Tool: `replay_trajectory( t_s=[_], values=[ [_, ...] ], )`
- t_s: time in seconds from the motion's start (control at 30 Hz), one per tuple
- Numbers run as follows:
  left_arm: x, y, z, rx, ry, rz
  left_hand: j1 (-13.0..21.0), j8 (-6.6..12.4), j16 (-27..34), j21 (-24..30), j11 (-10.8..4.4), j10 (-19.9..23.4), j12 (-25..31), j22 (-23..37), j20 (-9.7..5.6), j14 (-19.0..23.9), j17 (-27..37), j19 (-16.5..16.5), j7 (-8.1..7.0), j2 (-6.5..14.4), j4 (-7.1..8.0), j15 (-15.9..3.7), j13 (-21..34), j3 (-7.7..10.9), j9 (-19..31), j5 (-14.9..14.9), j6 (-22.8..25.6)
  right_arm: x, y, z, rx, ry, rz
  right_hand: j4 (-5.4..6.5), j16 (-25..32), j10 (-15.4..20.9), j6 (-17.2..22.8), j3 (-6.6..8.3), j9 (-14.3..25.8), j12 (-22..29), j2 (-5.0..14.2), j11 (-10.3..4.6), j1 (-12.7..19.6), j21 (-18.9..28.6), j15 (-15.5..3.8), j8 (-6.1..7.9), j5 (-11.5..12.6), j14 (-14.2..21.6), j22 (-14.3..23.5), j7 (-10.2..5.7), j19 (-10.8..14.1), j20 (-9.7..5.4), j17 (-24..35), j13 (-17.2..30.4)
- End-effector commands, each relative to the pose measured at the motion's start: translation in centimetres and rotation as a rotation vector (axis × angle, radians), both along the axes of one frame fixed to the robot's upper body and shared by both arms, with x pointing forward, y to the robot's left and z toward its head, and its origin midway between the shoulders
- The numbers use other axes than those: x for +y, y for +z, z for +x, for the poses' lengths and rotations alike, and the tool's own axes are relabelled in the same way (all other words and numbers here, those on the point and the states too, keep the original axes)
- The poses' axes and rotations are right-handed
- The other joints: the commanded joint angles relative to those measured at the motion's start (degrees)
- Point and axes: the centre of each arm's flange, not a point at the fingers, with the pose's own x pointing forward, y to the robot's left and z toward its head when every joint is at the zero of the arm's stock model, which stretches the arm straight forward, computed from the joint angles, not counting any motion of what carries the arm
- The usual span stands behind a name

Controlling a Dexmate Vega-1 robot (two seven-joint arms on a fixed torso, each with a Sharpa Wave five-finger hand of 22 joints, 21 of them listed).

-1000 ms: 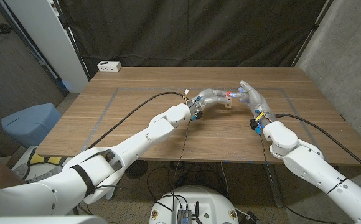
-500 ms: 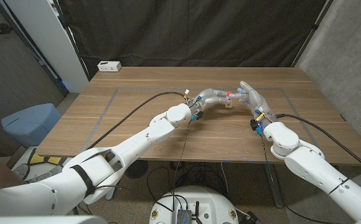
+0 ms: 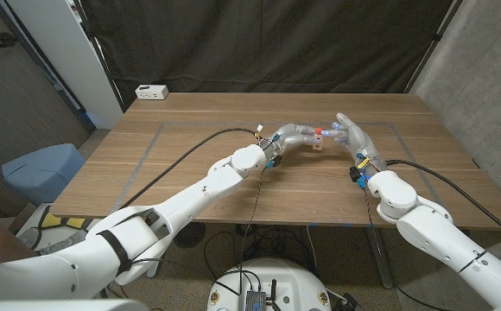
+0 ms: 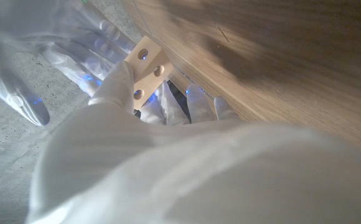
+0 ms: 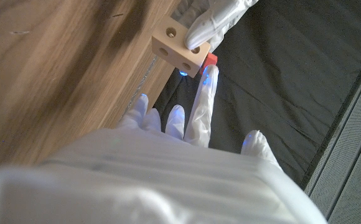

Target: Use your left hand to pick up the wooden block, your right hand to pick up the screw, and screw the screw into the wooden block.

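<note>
Operator: Report the position of the block [image 3: 319, 143].

Technician: The left hand [image 3: 298, 135] grips the block at mid-table, toward the far side. In the left wrist view the block [image 4: 144, 70] sits between the fingers [image 4: 119, 82], with drilled holes visible on one face. It is lifted clear of the table [image 3: 190, 173].

Operator: And the screw [image 3: 317, 132]?

Technician: A red part shows at the top of the block in the head view, and again beside the block [image 5: 179, 51] in the right wrist view, where the screw [image 5: 210, 59] touches a fingertip [image 5: 206, 81] of the right hand [image 3: 351, 136]. That hand only touches it with one fingertip; the other fingers are spread.

Operator: What has changed over the last second?

Technician: Very little. The right hand has shifted slightly and both hands stay together at the block. The block has not moved.

Operator: Meaning for the task?

Technician: Both pickups appear complete. The step in hand is likely seating or turning the screw in a hole. How deep the thread sits cannot be seen. The small shift suggests slow turning; the left hand's grip should stay firm so the block does not rotate with the screw.
</note>
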Motion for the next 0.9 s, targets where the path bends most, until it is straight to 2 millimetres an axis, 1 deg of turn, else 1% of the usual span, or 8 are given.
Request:
replay_trajectory(
  t_s=[0.03,0.17,0.27,0.47,0.57,0.8,0.9],
  values=[
    [0.01,-0.15,-0.33,-0.006,0.003,0.000,-0.1,0.48,0.1,0.4,-0.54,1.3,1.0,0.3,-0.29,0.3,0.0,0.2,2.36,0.9,1.53,-0.99,2.1,1.80,0.3,0.3,3.8,-0.46,-0.12,-0.44,-0.016,-0.039,0.016,-0.06,0.2,0.2,-0.7,0.57,0.1,-0.2,-0.15,0.28,0.8,0.2,0.17,-0.59,0.3,0.4,0.1,-0.24,-0.2,0.89,0.1,0.2],
    [0.02,-0.24,-0.47,-0.006,0.001,-0.001,-0.1,0.47,0.1,0.4,-0.51,1.3,1.0,0.3,-0.30,0.3,0.0,0.3,2.33,0.9,1.53,-1.03,2.1,1.79,0.3,0.3,3.8,-0.46,-0.18,-0.45,-0.019,-0.041,0.020,-0.12,0.0,-0.3,-2.0,0.57,0.2,-0.6,-0.26,1.27,0.8,0.1,0.48,-1.31,0.2,0.3,0.1,-0.26,-0.3,1.02,0.1,0.2],
    [0.04,-0.32,-0.59,-0.008,0.000,-0.003,-0.1,0.47,0.1,0.4,-0.45,1.3,1.0,0.3,-0.30,0.3,0.1,0.2,2.33,0.9,1.53,-1.01,2.1,1.79,0.3,0.3,3.8,-0.37,-0.18,-0.45,-0.019,-0.038,0.018,-0.16,-0.2,-1.1,-3.9,0.58,0.2,-1.0,-0.32,1.16,0.8,0.1,0.66,-2.24,0.2,0.2,0.1,-0.23,-0.2,1.01,0.1,0.2],
    [0.21,-0.42,-0.77,-0.010,0.002,-0.004,-0.1,0.42,0.1,0.4,-0.49,1.3,1.0,0.3,-0.28,0.3,0.1,0.2,2.37,0.9,1.55,-0.98,2.1,1.80,0.3,0.3,3.7,-0.16,-0.09,-0.39,-0.022,-0.032,0.014,-0.18,-0.6,-2.6,-6.6,0.55,0.3,-1.5,-0.46,1.40,0.7,0.0,1.18,-3.26,0.2,-0.5,0.1,-0.72,-0.4,0.95,0.2,0.2],
    [0.31,-0.40,-0.85,-0.012,0.002,-0.003,-0.1,0.44,0.1,0.4,-0.54,1.3,1.0,0.3,-0.26,0.3,0.1,0.2,2.35,0.9,1.55,-0.95,2.1,1.79,0.3,0.3,3.7,-0.06,-0.05,-0.34,-0.023,-0.028,0.013,-0.15,-0.8,-3.2,-7.5,0.50,0.3,-1.6,-0.54,1.30,0.6,-0.1,1.17,-3.47,0.2,-0.9,0.1,-0.94,-0.6,0.99,0.2,0.2],
    [0.42,-0.34,-0.96,-0.014,-0.002,0.001,-0.1,0.46,0.1,0.4,-0.66,1.3,1.0,0.3,-0.23,0.3,0.0,0.2,2.29,0.9,1.53,-0.96,2.1,1.78,0.3,0.3,3.8,0.19,0.02,-0.16,-0.023,-0.014,0.011,-0.11,-1.1,-4.5,-9.1,0.40,0.3,-1.9,-0.70,1.03,0.5,0.0,1.43,-3.81,0.1,-1.8,0.1,-0.86,-0.5,0.91,0.3,0.3],
    [0.42,-0.31,-0.98,-0.014,-0.004,0.003,-0.1,0.42,0.1,0.4,-0.63,1.3,1.0,0.3,-0.21,0.3,0.0,0.2,2.34,0.9,1.53,-0.98,2.1,1.78,0.3,0.3,3.7,0.31,0.09,-0.03,-0.019,-0.004,0.006,-0.04,-1.2,-5.6,-10.9,0.28,0.3,-2.0,-0.85,0.90,0.3,-0.1,1.62,-4.13,0.1,-2.3,0.1,-1.05,-0.6,0.83,0.3,0.3]
  ],
)
